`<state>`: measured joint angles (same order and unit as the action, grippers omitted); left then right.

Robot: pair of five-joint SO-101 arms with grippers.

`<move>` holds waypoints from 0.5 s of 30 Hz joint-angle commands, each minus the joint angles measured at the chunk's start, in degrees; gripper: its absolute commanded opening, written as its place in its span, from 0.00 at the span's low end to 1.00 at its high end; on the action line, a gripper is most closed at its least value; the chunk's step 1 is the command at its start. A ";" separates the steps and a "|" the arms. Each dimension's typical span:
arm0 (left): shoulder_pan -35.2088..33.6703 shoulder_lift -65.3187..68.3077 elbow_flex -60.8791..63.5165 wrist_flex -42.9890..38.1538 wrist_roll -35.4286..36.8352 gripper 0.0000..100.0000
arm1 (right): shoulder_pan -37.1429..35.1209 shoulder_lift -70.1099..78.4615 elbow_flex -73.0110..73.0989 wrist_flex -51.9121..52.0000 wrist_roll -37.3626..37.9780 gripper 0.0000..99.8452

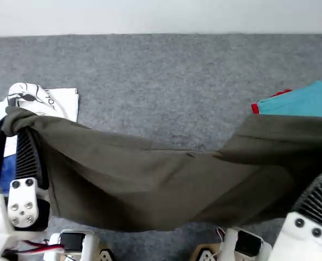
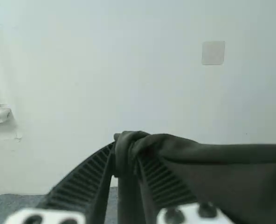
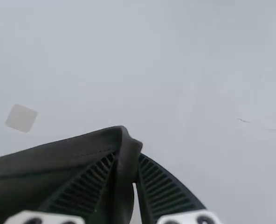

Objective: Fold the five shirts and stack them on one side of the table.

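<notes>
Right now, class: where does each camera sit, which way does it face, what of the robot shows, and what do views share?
High view: fixed above, looking down on the grey table; both arms show, olive shirt hung between them.
Left wrist view: on the left wrist, facing the pale wall; left pincer shut on the shirt.
Right wrist view: on the right wrist, facing the wall; right pincer shut on the shirt.
Shared: all three show the olive shirt.

Bare grey table (image 1: 166, 76) between white shirt (image 1: 60, 100) and teal shirt (image 1: 305, 102), beyond stretched olive shirt (image 1: 150, 179)
</notes>
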<state>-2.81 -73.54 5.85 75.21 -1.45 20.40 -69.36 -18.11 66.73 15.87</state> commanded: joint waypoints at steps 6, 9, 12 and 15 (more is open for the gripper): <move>-0.44 0.18 -0.57 -0.09 0.53 0.01 | 0.48 10.15 -9.93 0.13 -0.44 0.01; -0.44 0.18 -0.48 -0.09 0.53 0.01 | 0.48 11.38 -10.73 0.84 -0.44 0.01; -0.44 0.18 1.10 -0.44 0.53 0.01 | 0.48 12.09 -10.90 0.22 -0.35 0.01; -0.44 0.18 3.03 -0.53 0.53 0.01 | 0.57 14.20 -12.75 -1.63 1.85 0.01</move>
<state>-2.81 -73.54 7.96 75.21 -1.45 20.40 -58.64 -28.75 66.81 15.87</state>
